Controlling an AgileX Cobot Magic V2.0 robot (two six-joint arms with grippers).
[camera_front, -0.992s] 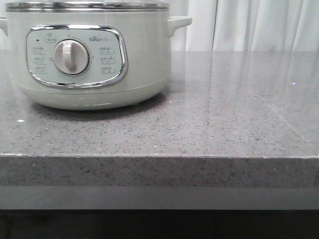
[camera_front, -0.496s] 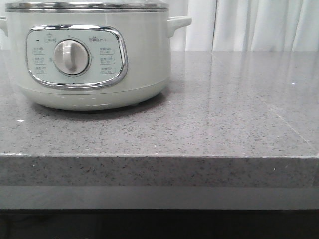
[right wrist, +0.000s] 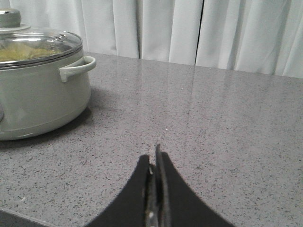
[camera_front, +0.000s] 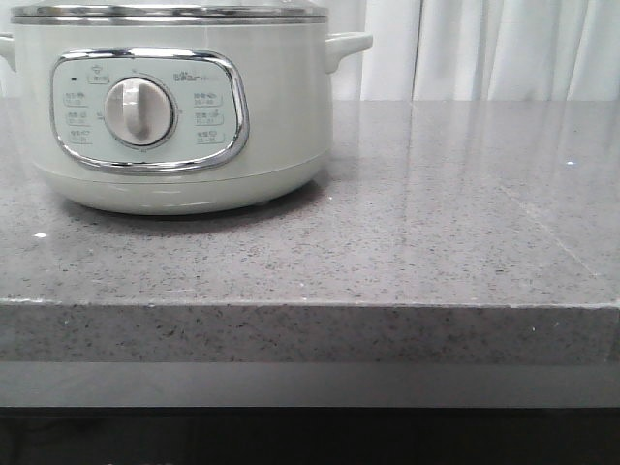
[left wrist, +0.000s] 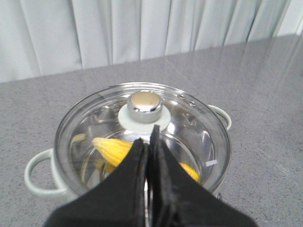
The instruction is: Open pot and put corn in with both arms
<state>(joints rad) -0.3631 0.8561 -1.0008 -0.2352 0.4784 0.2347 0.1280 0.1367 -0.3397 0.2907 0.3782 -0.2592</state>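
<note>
The pale grey-green pot [camera_front: 184, 116] stands at the left of the grey counter, its glass lid [left wrist: 142, 127] on it. The yellow corn [left wrist: 111, 149] lies inside the pot, seen through the lid. My left gripper [left wrist: 147, 139] is shut and empty, above the pot, just on my side of the lid's chrome knob [left wrist: 145, 102]. My right gripper [right wrist: 154, 158] is shut and empty, raised just short of the counter's front edge, to the right of the pot [right wrist: 38, 94]. Neither gripper shows in the front view.
The grey speckled counter [camera_front: 436, 223] runs right of the pot to a front edge [camera_front: 310, 308]. White curtains [camera_front: 484, 48] hang behind it. The pot's side handle [right wrist: 78, 67] sticks out toward my right gripper.
</note>
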